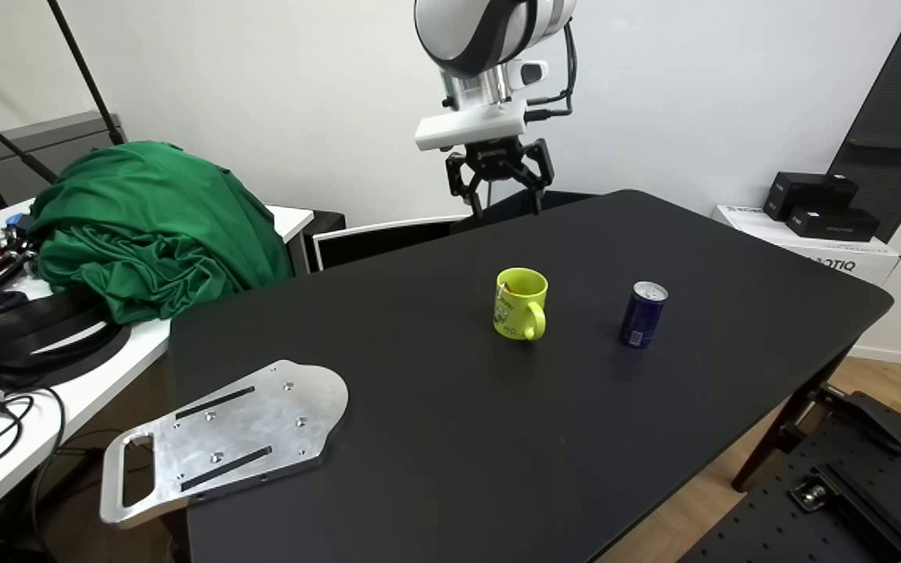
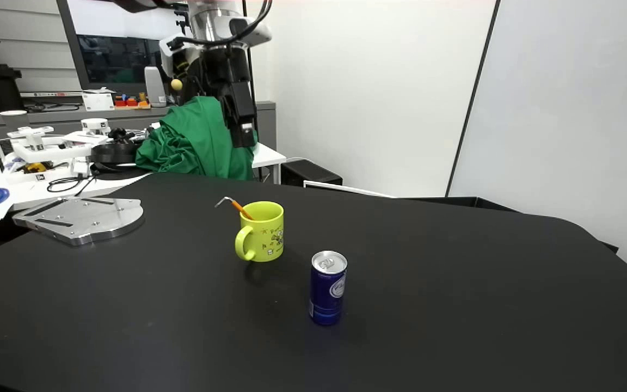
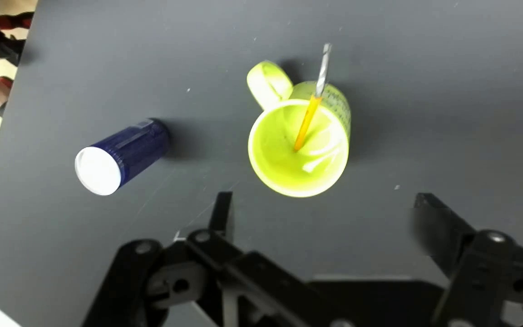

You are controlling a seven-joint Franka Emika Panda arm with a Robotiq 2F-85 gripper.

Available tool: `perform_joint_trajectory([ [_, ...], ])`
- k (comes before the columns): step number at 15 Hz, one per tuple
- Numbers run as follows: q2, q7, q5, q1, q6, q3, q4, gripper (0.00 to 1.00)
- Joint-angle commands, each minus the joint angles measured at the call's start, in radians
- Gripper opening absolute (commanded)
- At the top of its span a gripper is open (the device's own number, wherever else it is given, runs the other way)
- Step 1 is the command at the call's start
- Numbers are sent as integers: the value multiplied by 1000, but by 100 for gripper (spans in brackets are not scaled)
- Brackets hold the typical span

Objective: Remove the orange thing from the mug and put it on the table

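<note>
The yellow-green mug (image 1: pixel 509 317) stands upright on the black table (image 1: pixel 419 438), and it shows in an exterior view (image 2: pixel 265 244) and the wrist view (image 3: pixel 274 169). The orange thing (image 2: pixel 243 210) is a slim orange stick with a bent silver tip. It leans inside the mug, its tip sticking out past the rim; in the wrist view (image 3: pixel 307 122) its lower end rests inside. My gripper (image 1: pixel 507 208) is open and empty, high above the table and apart from the mug. In the wrist view its fingers (image 3: pixel 325 197) are spread wide, below the mug in the picture.
A dark blue can (image 1: pixel 643 315) stands upright beside the mug. A silver metal plate (image 1: pixel 263 422) lies at a table edge. A white desk (image 1: pixel 118 379) with a green cloth (image 1: pixel 161 227) and cables adjoins the table. A white box (image 1: pixel 802 242) stands beyond another edge.
</note>
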Motion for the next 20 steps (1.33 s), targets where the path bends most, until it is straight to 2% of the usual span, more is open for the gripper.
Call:
perform_joint_trajectory([
  [1, 12, -46, 49, 24, 15, -27, 1, 100],
  [5, 21, -87, 79, 17, 26, -28, 4, 100],
  [18, 25, -87, 71, 28, 30, -40, 5, 100],
  [20, 33, -116, 110, 16, 33, -36, 7, 100],
])
